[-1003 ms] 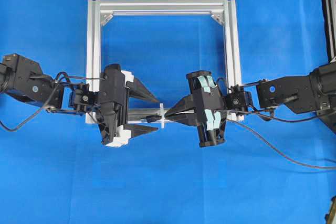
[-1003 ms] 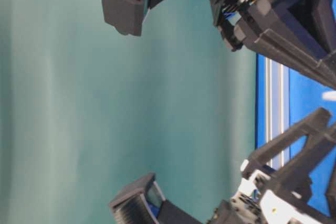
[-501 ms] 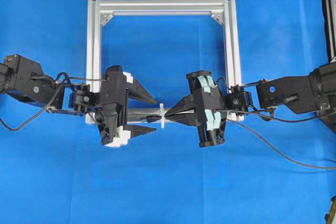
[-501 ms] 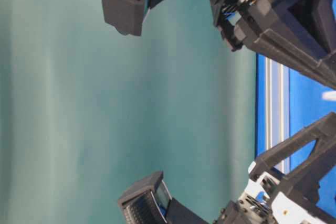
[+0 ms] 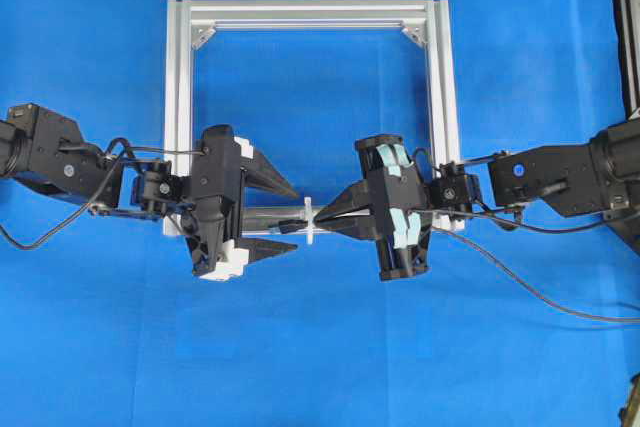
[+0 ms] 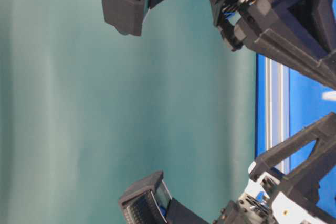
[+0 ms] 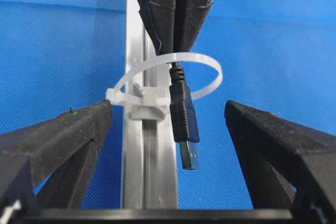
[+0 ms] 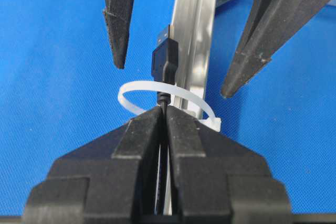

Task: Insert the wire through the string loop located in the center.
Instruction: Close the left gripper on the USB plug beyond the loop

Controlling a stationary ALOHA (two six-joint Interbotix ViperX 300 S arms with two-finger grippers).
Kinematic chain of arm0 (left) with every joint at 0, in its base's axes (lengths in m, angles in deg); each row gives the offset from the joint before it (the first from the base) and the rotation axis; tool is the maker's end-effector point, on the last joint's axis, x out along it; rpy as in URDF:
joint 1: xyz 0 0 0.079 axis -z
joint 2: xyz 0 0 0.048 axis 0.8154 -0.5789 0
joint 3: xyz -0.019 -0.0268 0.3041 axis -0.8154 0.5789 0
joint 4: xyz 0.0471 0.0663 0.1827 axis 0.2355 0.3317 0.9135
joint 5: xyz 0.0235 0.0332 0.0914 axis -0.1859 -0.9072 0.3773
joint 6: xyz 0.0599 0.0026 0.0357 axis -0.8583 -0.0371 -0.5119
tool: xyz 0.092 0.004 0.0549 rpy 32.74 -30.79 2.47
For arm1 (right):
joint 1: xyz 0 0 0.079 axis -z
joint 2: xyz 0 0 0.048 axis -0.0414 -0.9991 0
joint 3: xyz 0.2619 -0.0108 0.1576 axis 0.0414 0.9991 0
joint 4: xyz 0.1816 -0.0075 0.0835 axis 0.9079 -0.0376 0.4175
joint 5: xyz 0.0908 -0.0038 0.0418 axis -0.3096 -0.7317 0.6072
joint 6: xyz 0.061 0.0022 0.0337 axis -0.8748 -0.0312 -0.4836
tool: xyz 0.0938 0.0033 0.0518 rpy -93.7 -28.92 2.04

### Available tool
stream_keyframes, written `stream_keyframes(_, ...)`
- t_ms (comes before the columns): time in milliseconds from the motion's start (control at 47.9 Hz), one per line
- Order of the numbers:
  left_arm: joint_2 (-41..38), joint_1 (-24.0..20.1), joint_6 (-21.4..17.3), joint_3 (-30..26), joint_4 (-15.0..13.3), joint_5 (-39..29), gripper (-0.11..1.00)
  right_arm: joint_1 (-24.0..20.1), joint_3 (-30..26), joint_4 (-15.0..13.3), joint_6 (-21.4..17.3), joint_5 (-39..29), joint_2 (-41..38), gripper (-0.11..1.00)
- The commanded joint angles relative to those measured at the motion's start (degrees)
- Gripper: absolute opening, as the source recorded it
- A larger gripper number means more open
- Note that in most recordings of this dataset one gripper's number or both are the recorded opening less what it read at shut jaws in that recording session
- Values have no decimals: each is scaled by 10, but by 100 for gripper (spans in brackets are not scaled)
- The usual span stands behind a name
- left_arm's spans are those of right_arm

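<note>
- Blue cloth tabletop (image 5: 320, 367) under everything; plain teal backdrop in the table-level view.
- Right gripper (image 8: 164, 109): jaws pinched shut on the wire (image 7: 184, 116), just behind its plug. Fingertips sit right at the string loop (image 8: 167, 97), on its near side in the right wrist view.
- Wire: USB-style plug is already through the loop. Left wrist view shows the plug hanging on the left gripper's side of the loop, metal tip pointing at that camera. Cable behind the plug crosses the loop's opening without clearly touching the band.
- Left gripper (image 5: 287, 217): jaws spread wide, nothing held. Its fingers (image 7: 63, 135) flank the plug on both sides, clear gaps on each side, no contact.
- String loop: whitish zip-tie band, standing up off the silver rail (image 7: 144, 156), mid-length on the frame's lower bar.
- Aluminium frame (image 5: 310, 15): square, nothing inside it but bare cloth. Both grippers meet over the lower bar; open cloth all around the frame.
- Rest of the wire (image 5: 540, 292) trails off past the right arm toward the right edge of the overhead view.
- Versus 1.0 s ago: left gripper has backed slightly away from the loop in the overhead view; no visible change since 0.5 s ago. Right gripper and wire unchanged.
</note>
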Motion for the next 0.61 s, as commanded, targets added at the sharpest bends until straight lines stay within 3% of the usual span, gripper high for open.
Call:
stream_keyframes(0,7,2,0,-8,1,3,90,-1,-4,1,0,6,7,-1)
stream_keyframes(251,7,2,1,-11,1,-3,87,-1,-5,1,0,6,8,-1)
stream_keyframes(355,7,2,0,-11,1,-7,64,0,-5,1,0,6,8,-1)
stream_keyframes(522,7,2,0,-11,1,-2,12,0,-5,1,0,5,8,-1)
stream_keyframes(585,7,2,-1,-11,1,1,8,-1,-4,1,0,6,7,-1)
